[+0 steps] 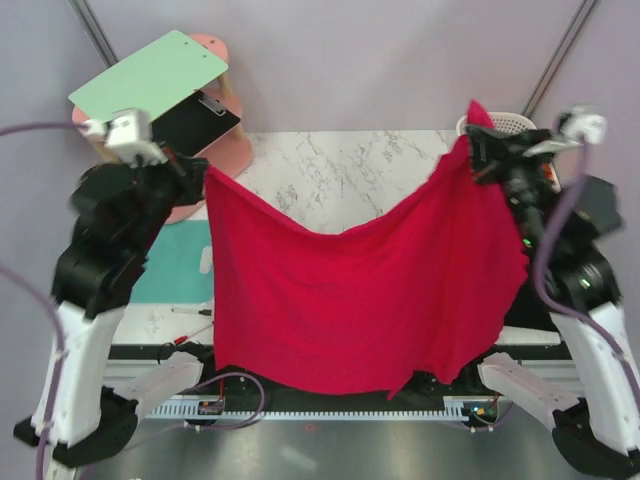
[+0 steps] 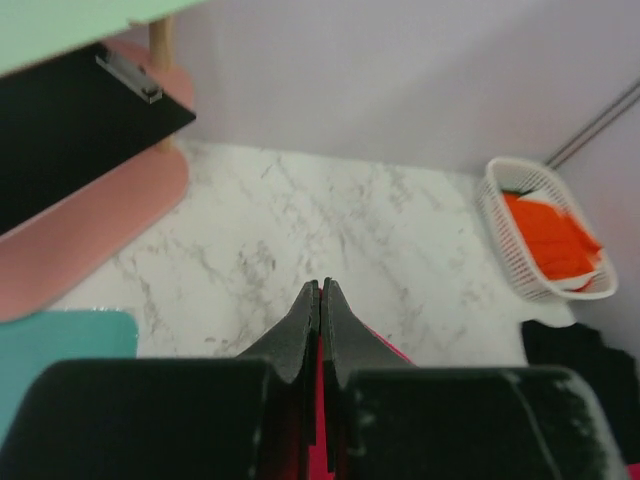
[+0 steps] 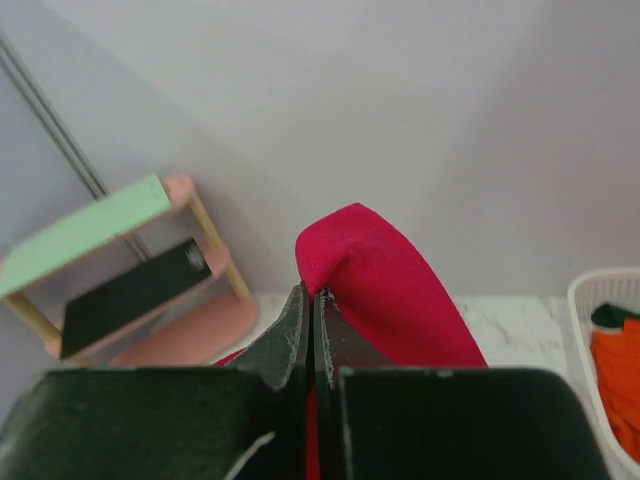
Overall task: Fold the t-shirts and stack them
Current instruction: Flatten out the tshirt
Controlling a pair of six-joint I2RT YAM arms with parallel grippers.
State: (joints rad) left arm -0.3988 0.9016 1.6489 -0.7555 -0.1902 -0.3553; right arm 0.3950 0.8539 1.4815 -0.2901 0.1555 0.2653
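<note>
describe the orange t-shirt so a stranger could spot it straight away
On the marble table, look to the far right corner, where a white slatted basket sits. The orange t-shirt lies crumpled inside it. It is the only bright orange cloth: the crimson t-shirt hangs spread in the air, and the black cloth lies outside the basket.

The two arms are built alike. Right behind the left gripper point(image 2: 320, 285) and the right gripper point(image 3: 310, 292) sit bulky matte-black joint housings point(image 1: 110, 235). Farther back come smooth white shell links point(image 1: 70, 345), which end in chunky black bases point(image 1: 88, 430). Each gripper has two slim, tapering black fingers point(image 2: 300, 328) on a broad black block. A small white camera box point(image 1: 125, 128) rides just behind each gripper, and pale lilac cables point(image 1: 40, 127) trail away from it.
</note>
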